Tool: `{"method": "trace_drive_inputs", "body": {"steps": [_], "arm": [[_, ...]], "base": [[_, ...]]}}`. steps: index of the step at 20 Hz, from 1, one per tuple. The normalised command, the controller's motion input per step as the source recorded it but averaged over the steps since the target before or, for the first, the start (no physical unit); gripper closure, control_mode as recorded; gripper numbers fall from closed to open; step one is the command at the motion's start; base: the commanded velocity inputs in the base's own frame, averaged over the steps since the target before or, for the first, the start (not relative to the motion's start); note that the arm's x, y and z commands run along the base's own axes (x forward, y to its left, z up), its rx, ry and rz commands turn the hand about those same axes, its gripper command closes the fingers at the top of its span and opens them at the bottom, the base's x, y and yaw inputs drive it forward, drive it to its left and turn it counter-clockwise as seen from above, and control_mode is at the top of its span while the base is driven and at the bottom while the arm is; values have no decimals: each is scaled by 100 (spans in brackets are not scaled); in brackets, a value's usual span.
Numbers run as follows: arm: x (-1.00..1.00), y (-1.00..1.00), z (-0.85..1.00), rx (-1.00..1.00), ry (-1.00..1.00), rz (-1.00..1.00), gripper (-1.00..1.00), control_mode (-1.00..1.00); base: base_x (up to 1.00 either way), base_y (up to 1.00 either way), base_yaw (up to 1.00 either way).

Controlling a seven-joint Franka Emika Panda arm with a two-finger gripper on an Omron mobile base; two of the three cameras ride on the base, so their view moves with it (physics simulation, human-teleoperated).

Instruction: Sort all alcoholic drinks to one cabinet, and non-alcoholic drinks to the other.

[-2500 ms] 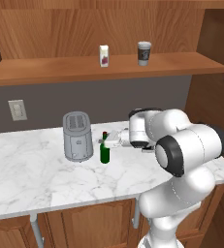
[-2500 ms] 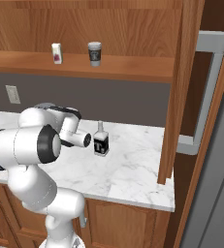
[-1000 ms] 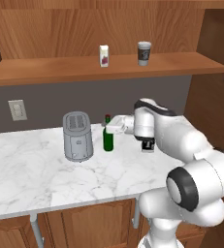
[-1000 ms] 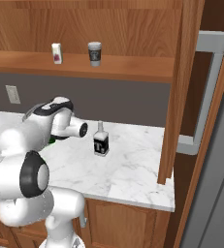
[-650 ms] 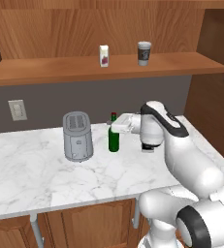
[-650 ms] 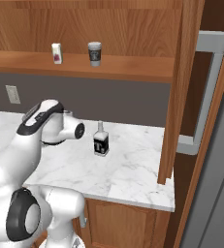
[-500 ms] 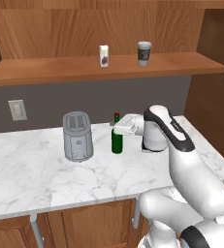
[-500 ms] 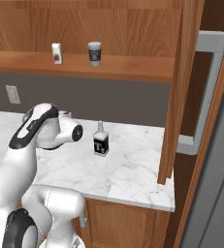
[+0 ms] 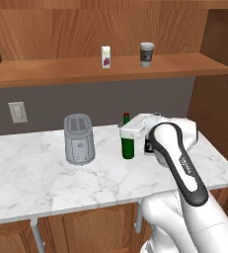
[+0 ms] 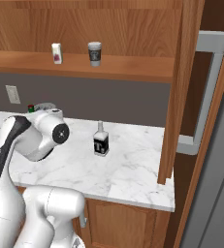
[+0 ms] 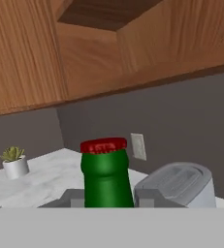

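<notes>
the green bottle [image 9: 128, 147] is slim, dark-green glass with a red cap [image 11: 103, 145]; in the hand view the glass swells out just under the cap and looks glossy. it is held upright, long axis vertical, cap up, in the air above the white marble surface [image 9: 31, 173], between the grey toaster [image 9: 79, 139] and the arm's white wrist. the pincer [image 11: 103, 197] is pinching the green bottle at the neck: in the hand view the two dark fingertips [image 11: 72, 199] sit tight against either side of the glass below the cap. from the left base view the white hand reaches in level from the right, its tip touching the bottle's upper part.

the clear bottle [image 10: 100, 140] is squarish, with a short neck, a light cap and a black label bearing a white letter. it stands upright, on the marble surface, well apart from the green one and nearer the tall wooden panel [image 10: 174, 92].

on the wooden shelf [image 9: 61, 74] above, the carton [image 9: 105, 56] is small and white with a red-pink mark, upright; near it, to the right, the coffee cup [image 9: 146, 54] stands upright, white lid on top and dark sleeve round its middle. the two are apart, not touching.

a wall socket [image 9: 18, 112] sits on the grey back wall to the toaster's left, and a small potted plant [image 11: 14, 162] shows on the surface in the hand view.
</notes>
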Motion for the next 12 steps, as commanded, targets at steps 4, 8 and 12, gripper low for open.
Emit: {"method": "trace_drive_inputs", "body": {"steps": [4,8,12], "arm": [[-39,-6,46,-7,0,-6,100,-100],[-32,-9,34,-4,0,-4,100,-100],[-31,-12,21,-3,0,-3,100,-100]], "base": [[0,0,0],[0,0,0],[0,0,0]]}}
